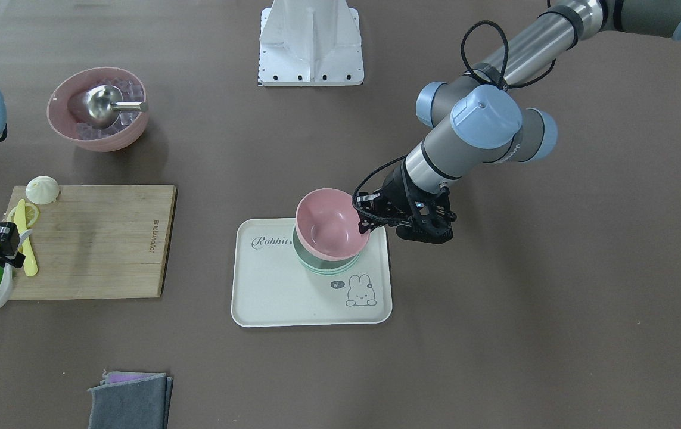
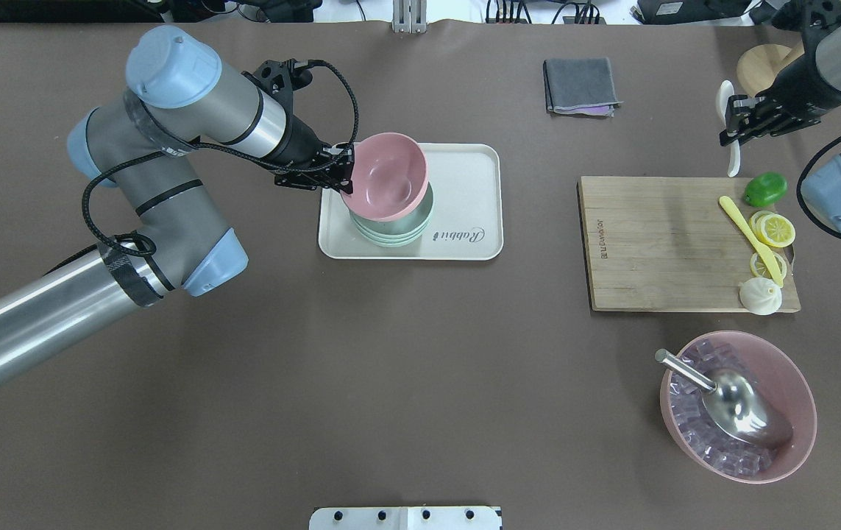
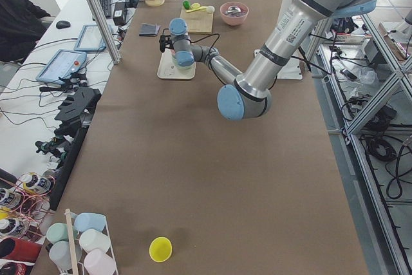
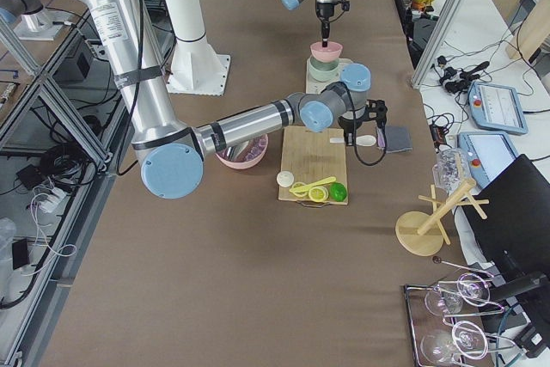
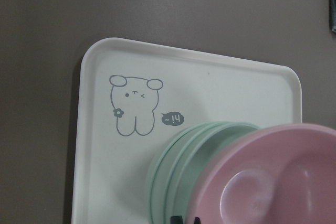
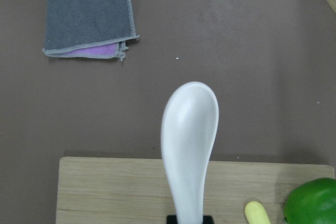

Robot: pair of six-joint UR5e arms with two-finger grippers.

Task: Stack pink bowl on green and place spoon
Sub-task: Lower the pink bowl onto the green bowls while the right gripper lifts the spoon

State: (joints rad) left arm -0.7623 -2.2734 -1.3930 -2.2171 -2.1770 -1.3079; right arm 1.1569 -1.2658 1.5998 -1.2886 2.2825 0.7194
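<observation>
The small pink bowl point(image 2: 383, 177) sits tilted over the stack of mint-green bowls point(image 2: 394, 228) on the white rabbit tray point(image 2: 464, 184). I cannot tell whether it rests on them. My left gripper point(image 2: 343, 174) is shut on the pink bowl's rim at its left side; the bowl point(image 5: 273, 182), the green stack point(image 5: 176, 174) and the tray point(image 5: 100, 145) show in the left wrist view. My right gripper point(image 2: 733, 126) is shut on the handle of the white spoon point(image 2: 726, 99) and holds it past the cutting board's far right corner. The spoon's scoop point(image 6: 189, 124) points away from the board.
A wooden cutting board point(image 2: 655, 243) carries a yellow knife point(image 2: 751, 237), lemon slices point(image 2: 775, 230), a lime point(image 2: 764, 189) and a white bun point(image 2: 760, 297). A larger pink bowl with ice and a steel scoop point(image 2: 738, 405) stands near right. A folded grey cloth point(image 2: 580, 85) lies at the far edge.
</observation>
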